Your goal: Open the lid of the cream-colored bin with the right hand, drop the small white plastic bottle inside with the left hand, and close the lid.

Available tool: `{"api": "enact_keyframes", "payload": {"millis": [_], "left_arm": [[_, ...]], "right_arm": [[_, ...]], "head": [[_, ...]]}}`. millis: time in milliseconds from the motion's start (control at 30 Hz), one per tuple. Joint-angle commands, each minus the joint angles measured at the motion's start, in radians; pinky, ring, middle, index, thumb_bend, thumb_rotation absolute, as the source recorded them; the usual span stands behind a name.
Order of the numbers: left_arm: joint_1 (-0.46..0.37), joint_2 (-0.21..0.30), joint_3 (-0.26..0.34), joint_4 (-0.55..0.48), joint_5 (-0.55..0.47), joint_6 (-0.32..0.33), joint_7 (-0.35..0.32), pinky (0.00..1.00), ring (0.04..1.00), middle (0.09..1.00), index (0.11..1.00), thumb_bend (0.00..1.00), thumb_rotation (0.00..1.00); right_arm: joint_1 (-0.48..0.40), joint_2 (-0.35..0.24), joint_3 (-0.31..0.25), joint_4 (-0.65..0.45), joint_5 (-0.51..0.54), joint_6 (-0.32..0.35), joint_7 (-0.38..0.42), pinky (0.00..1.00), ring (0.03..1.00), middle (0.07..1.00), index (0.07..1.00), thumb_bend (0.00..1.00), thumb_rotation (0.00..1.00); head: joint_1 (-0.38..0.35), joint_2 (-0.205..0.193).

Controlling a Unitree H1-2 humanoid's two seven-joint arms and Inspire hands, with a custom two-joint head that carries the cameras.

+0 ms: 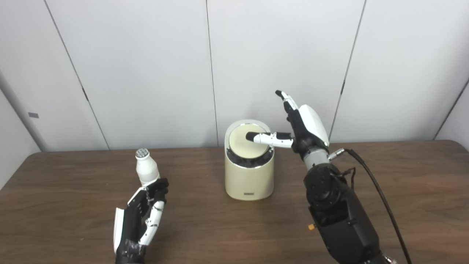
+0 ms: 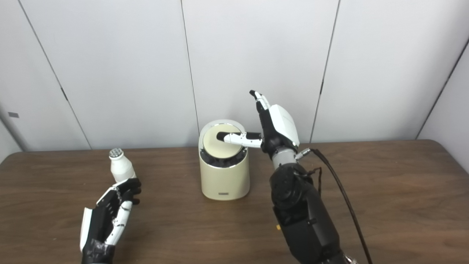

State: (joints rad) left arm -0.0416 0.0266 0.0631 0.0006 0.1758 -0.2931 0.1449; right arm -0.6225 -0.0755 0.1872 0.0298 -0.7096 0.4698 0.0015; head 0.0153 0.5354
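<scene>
The cream-colored bin (image 1: 249,176) stands upright at the table's middle. Its round lid (image 1: 246,143) is tilted up, with a dark gap showing along its front edge. My right hand (image 1: 300,124) is raised beside the bin's right side, open, fingers pointing up and thumb (image 1: 265,138) lying across the lid. The small white plastic bottle (image 1: 146,168) with a silver cap is held tilted above the table at the left. My left hand (image 1: 141,216) is raised above the table, part shut, fingers holding the bottle's lower part. The bin (image 2: 224,175) and bottle (image 2: 119,165) also show in the right eye view.
The brown wooden table (image 1: 234,227) runs across the view, with its back edge against a grey panelled wall. A black cable (image 1: 381,198) trails from my right wrist over the table's right part.
</scene>
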Motion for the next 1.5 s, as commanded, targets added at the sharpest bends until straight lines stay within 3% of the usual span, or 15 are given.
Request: {"api": "enact_keyframes", "payload": {"millis": [0, 367, 800, 967, 1200, 1267, 1333, 1467], "left_arm": [[-0.011, -0.014, -0.01, 0.007, -0.004, -0.02, 0.006, 0.63, 0.715, 0.734, 0.723, 0.46, 0.68], [-0.009, -0.024, -0.012, -0.003, -0.003, -0.014, 0.005, 0.63, 0.727, 0.738, 0.724, 0.44, 0.66], [-0.011, -0.026, -0.01, 0.002, -0.005, -0.016, 0.006, 0.63, 0.73, 0.741, 0.724, 0.44, 0.66], [-0.011, -0.025, -0.011, -0.001, 0.002, -0.013, 0.006, 0.63, 0.73, 0.741, 0.725, 0.44, 0.66], [-0.008, -0.023, -0.012, -0.007, -0.007, -0.009, 0.0, 0.63, 0.733, 0.743, 0.726, 0.44, 0.65], [-0.009, -0.023, -0.012, -0.006, -0.006, -0.01, 0.002, 0.62, 0.726, 0.739, 0.723, 0.44, 0.65], [-0.009, -0.022, -0.012, -0.004, -0.008, -0.011, 0.001, 0.62, 0.725, 0.738, 0.723, 0.46, 0.65], [-0.01, -0.023, -0.011, -0.006, -0.014, -0.007, 0.0, 0.63, 0.722, 0.736, 0.719, 0.45, 0.64]], "right_arm": [[-0.056, 0.006, 0.001, -0.014, -0.028, -0.001, -0.001, 0.86, 0.944, 0.972, 0.966, 1.0, 0.56], [-0.061, 0.004, 0.028, 0.052, -0.046, -0.005, -0.019, 0.93, 0.969, 0.983, 0.974, 1.0, 0.48], [-0.056, -0.024, 0.067, 0.081, -0.056, -0.014, -0.058, 0.88, 0.939, 0.956, 0.949, 1.0, 0.27], [-0.054, -0.03, 0.072, 0.075, -0.048, -0.018, -0.062, 0.87, 0.938, 0.952, 0.943, 0.94, 0.08], [-0.054, -0.033, 0.075, 0.072, -0.051, -0.013, -0.063, 0.84, 0.92, 0.937, 0.924, 0.91, 0.0], [-0.05, -0.026, 0.059, 0.066, -0.022, -0.02, -0.061, 0.83, 0.918, 0.936, 0.923, 0.92, 0.11], [-0.046, -0.018, 0.044, 0.057, 0.006, -0.016, -0.053, 0.79, 0.909, 0.937, 0.925, 0.94, 0.33], [-0.042, -0.012, 0.032, 0.043, 0.036, -0.014, -0.036, 0.71, 0.871, 0.919, 0.918, 0.97, 0.66]], "head": [[0.001, 0.002], [0.005, 0.004], [0.005, 0.006], [0.003, 0.008], [0.0, 0.011], [0.001, 0.011], [0.001, 0.011], [0.0, 0.01]]}}
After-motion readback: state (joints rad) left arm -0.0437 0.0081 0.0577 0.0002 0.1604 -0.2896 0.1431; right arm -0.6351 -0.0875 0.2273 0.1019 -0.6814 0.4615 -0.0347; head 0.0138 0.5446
